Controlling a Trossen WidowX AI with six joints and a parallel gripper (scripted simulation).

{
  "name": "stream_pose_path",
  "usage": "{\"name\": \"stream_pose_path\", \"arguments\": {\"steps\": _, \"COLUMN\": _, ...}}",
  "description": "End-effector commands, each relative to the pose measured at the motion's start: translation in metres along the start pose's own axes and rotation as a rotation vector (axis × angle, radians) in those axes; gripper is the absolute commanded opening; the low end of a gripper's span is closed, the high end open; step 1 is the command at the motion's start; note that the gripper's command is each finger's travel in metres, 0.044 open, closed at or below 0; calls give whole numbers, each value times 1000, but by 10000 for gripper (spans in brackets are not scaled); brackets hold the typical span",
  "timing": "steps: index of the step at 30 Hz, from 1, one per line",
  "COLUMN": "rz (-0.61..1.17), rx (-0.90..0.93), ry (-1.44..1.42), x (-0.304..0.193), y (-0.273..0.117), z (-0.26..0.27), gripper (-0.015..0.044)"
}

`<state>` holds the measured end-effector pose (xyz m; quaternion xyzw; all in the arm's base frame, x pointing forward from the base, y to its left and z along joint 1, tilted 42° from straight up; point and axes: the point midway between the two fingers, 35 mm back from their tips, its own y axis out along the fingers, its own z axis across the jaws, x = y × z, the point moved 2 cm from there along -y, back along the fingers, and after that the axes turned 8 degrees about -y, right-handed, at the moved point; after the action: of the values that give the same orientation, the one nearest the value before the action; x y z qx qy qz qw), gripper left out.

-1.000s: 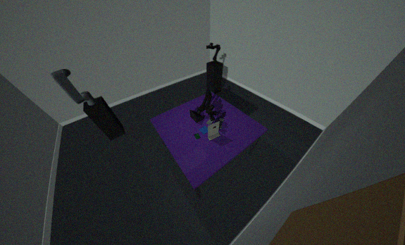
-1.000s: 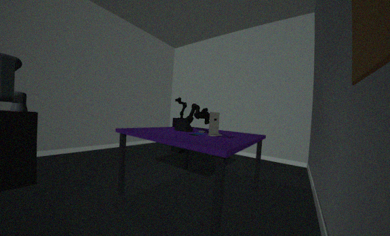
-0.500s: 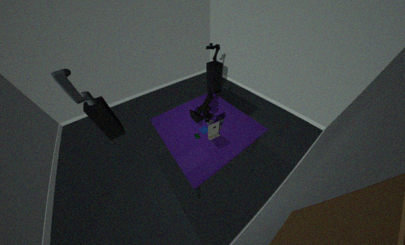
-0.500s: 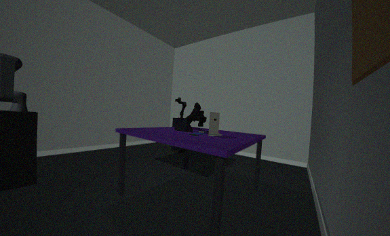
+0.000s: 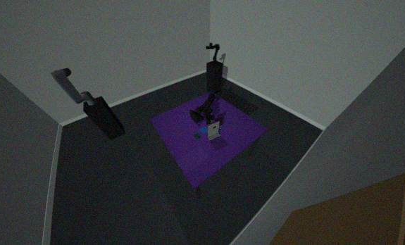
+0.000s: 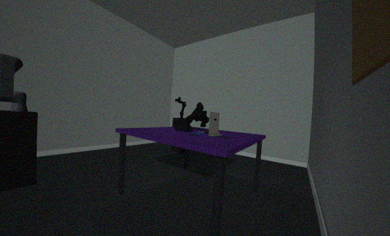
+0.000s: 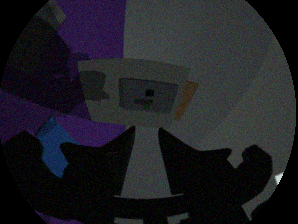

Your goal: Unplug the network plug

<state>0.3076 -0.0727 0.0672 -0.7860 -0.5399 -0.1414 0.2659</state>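
gripper: fingers parted partway, a narrow gap between the tips, nothing pinched.
panel: pale, upright, ahead of the fingertips; contact with them cannot be told.
grey block: on the panel, straight ahead of the gap, with a small dark square and a dark strip on it.
plug: its outline is too dim to tell from the grey block; if seated, ahead of the fingers. locked or unlocked cannot be told.
blue patch: down past the left-hand finger in the wrist view.
green patch: on the table, near the blue patch, apart from the fingers.
table: purple, below the fingers.
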Motion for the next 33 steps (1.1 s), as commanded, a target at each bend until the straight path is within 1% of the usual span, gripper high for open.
{"name": "stream_pose_path", "arguments": {"steps": 1, "rz": 0, "rx": -9, "ry": -1, "x": 3, "y": 14, "z": -1, "gripper": 156}}
{"name": "stream_pose_path", "arguments": {"steps": 6, "rz": 0, "rx": -9, "ry": -1, "x": 4, "y": 16, "z": -1, "gripper": 156}}
{"name": "stream_pose_path", "arguments": {"steps": 33, "rz": -1, "rx": -11, "ry": 0, "x": 15, "y": 55, "z": -4, "gripper": 156}}
